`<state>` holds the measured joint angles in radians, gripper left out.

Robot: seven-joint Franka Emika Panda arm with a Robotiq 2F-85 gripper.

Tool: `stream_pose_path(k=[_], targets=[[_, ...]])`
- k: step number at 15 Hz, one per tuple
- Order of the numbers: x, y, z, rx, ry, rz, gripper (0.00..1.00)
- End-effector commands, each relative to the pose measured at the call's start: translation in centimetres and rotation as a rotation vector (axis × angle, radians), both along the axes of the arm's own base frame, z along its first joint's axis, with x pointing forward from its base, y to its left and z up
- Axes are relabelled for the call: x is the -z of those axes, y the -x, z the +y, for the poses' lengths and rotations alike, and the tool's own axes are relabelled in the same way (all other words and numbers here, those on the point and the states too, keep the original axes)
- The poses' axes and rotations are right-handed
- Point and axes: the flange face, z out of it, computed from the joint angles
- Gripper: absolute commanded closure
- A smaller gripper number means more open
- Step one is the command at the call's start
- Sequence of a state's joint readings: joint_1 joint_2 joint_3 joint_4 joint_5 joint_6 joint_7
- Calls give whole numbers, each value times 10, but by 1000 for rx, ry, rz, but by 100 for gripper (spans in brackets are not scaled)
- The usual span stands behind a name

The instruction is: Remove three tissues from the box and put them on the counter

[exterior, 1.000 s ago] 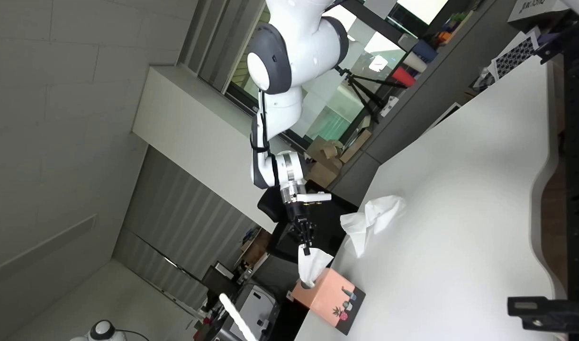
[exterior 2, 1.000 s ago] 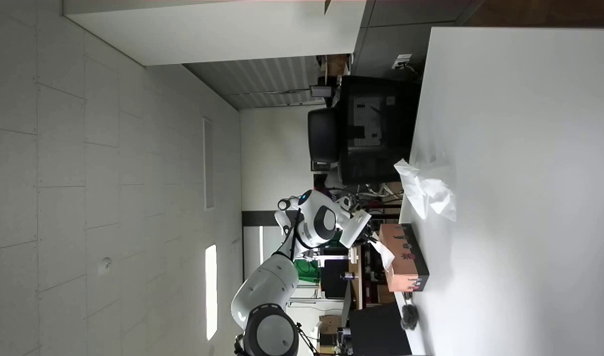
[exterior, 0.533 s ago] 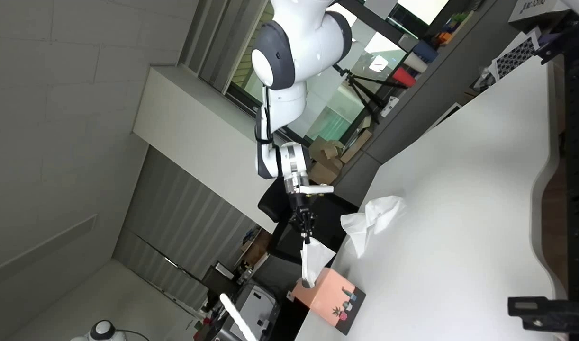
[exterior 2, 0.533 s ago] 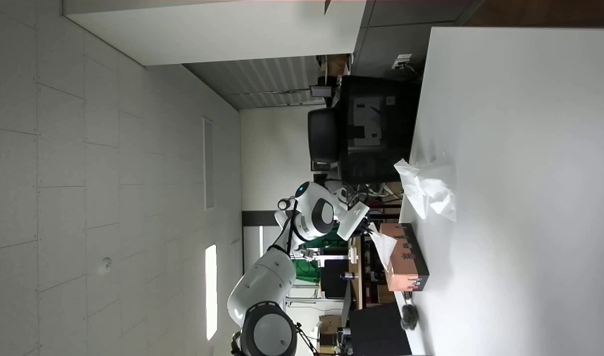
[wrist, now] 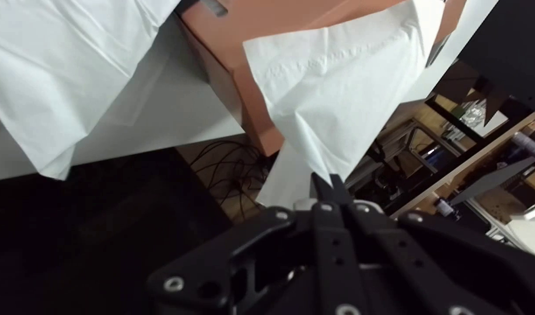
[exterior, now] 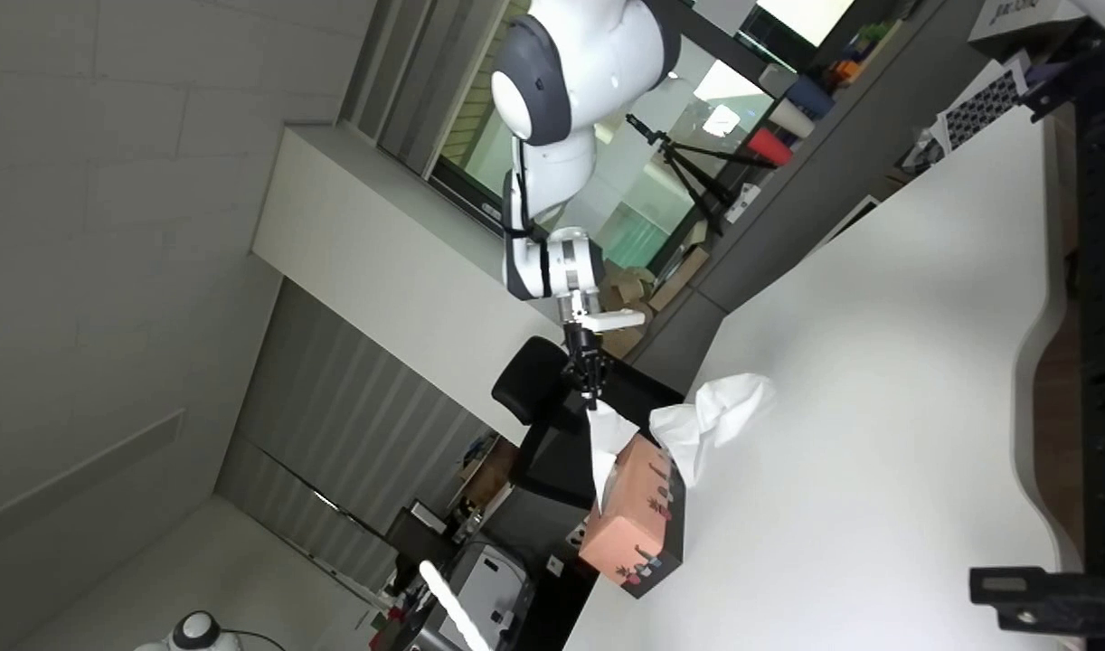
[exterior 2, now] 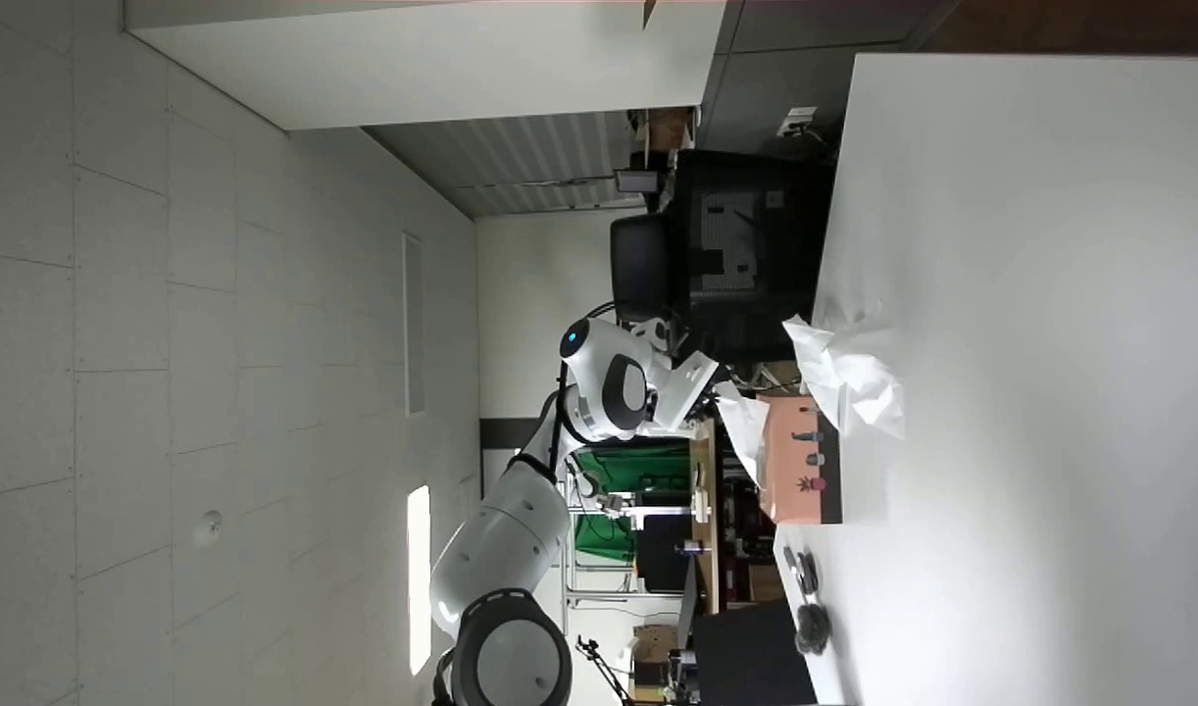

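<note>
White tissue point(wrist: 337, 92), pinched tight in the claw point(wrist: 330, 179), reaches to the orange box point(wrist: 250, 26) at twelve o'clock in the wrist view, so tug slowly upward, or the box may slide off the table point(exterior: 896, 407).

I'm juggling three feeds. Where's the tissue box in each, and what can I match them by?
In an exterior view: tissue box just right of centre, lower half.
In an exterior view: tissue box right of centre, slightly below mid-height.
Wrist view: tissue box along the top, cut off by the edge, partly behind the white tissue.
Shared landmark: that white tissue, pinched in the jaws.
</note>
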<state>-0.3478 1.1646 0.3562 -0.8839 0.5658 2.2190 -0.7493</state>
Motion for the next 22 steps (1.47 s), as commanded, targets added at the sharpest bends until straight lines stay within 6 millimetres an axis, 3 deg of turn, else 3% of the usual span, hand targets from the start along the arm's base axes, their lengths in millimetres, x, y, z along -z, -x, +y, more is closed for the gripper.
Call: stream_pose_path(k=[1, 4, 7, 10, 14, 17, 20, 22], targets=[[-21, 11, -45, 118, -5, -10, 100], [-31, 25, -72, 156, -18, -12, 100], [-46, 38, -80, 148, -32, -2, 100], [-69, 46, -64, 79, -34, 4, 100], [-120, 58, -33, -39, -11, -27, 100], [-155, 71, -27, -60, 33, -36, 100], [-177, 89, -45, -25, 101, -27, 100], [-179, 101, -69, 21, 138, -4, 100]])
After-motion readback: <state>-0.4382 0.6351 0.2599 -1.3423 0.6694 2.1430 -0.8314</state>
